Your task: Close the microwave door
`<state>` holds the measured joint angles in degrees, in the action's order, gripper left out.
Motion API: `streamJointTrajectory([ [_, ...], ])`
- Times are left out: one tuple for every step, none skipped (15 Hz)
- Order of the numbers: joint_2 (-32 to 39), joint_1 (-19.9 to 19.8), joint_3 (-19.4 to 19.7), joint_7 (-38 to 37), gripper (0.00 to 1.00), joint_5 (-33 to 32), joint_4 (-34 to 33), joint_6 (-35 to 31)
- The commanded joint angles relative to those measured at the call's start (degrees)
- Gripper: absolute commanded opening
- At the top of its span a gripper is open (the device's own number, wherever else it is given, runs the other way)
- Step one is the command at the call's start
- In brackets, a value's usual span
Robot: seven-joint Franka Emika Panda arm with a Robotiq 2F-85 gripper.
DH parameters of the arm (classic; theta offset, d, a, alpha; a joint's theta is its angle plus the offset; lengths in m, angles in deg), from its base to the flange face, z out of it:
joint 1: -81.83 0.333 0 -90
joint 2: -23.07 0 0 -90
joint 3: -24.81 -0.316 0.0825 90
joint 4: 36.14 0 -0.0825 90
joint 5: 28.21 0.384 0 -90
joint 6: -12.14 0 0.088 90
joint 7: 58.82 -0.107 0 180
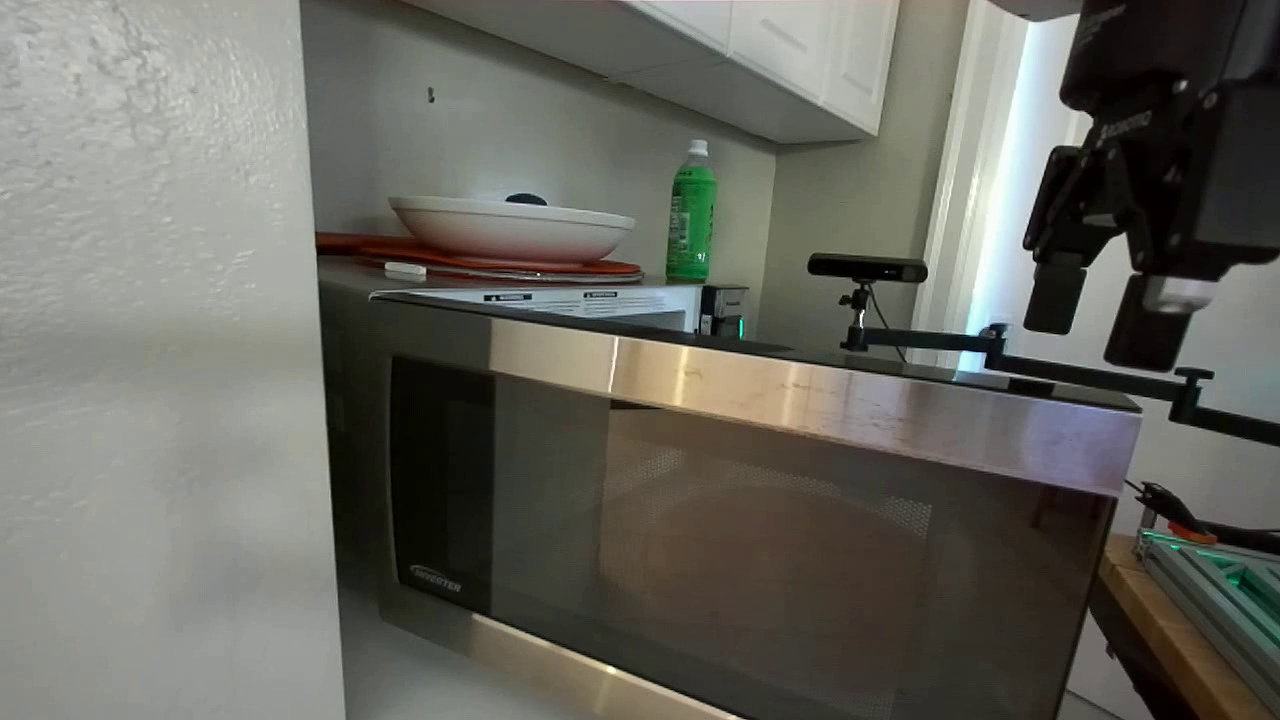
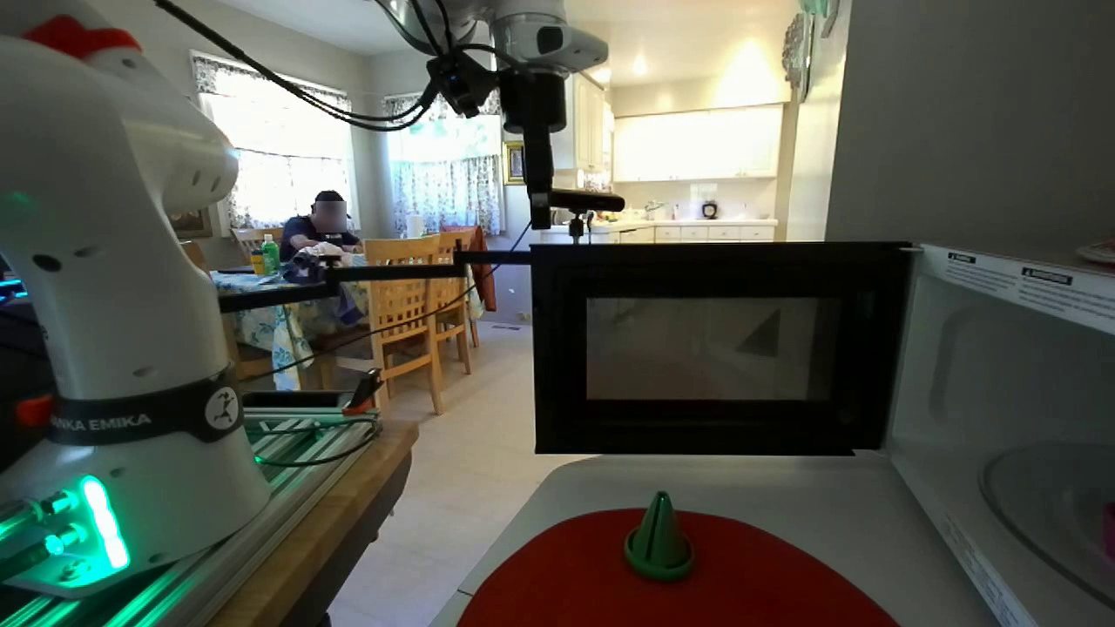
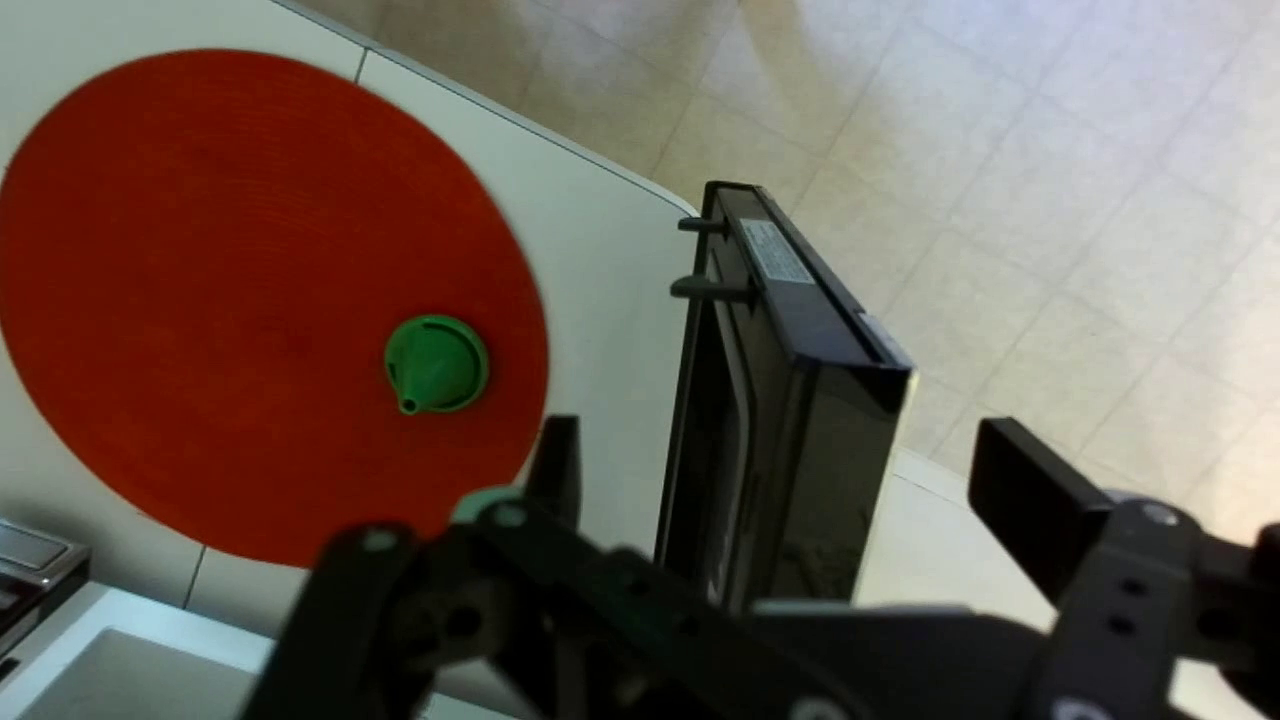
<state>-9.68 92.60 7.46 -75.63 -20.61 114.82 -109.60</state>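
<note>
So, left to right in an exterior view: first the white robot arm (image 2: 131, 305), then the gripper (image 2: 540, 216), hanging near and just above the free end of the microwave door (image 2: 714, 348), jaws parted, gripping nothing. Next, the door itself, swung well out, hinged at the microwave (image 2: 976, 383) on the far right, cavity exposed. Nothing of the closing looks done, I'd say; the whole swing is left, presumably a push on the outer steel face. Now the differences! A turntable (image 2: 1054, 505) inside shows in an exterior view but not from the wrist. The wrist view answers with two latch hooks (image 3: 700, 288) poking from the door's inner side. And a white bowl (image 1: 512, 235), then a green bottle (image 1: 692, 220) to its right, appear in an exterior view, missing from the wrist.
</note>
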Motion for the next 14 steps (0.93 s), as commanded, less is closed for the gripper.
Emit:
streamJointTrajectory([
  [0.57, 0.03, 0.68, -0.44, 1.00, -0.52, 0.15, -1.94],
  [0.93, -0.20, 0.72, -0.40, 1.00, -0.61, 0.07, -3.07],
  [1.59, -0.44, 0.81, -0.32, 1.00, -0.65, -0.15, -4.53],
  [2.09, -0.58, 0.93, -0.24, 1.00, -0.69, -0.29, -5.58],
  [2.82, -0.68, 1.01, -0.20, 1.00, -0.81, -0.42, -6.49],
  [3.45, -0.75, 1.02, -0.28, 1.00, -1.02, -0.38, -7.14],
  [4.16, -0.77, 1.06, -0.19, 1.00, -1.17, -0.23, -7.64],
  [4.86, -0.74, 1.11, -0.04, 1.00, -1.24, 0.00, -8.16],
  [5.63, -0.67, 1.17, 0.13, 1.00, -1.21, 0.15, -8.31],
  [6.32, -0.74, 1.07, 0.09, 1.00, -1.48, 0.33, -8.68],
  [6.99, -0.64, 1.19, 0.23, 1.00, -1.42, 0.31, -8.79],
  [7.60, -0.78, 1.03, 0.06, 1.00, -1.85, 0.55, -9.44],
  [7.81, -1.21, 0.75, -0.42, 1.00, -3.02, 0.55, -9.20],
  [8.11, -1.68, 0.50, -0.95, 1.00, -4.48, 0.41, -8.85],
])
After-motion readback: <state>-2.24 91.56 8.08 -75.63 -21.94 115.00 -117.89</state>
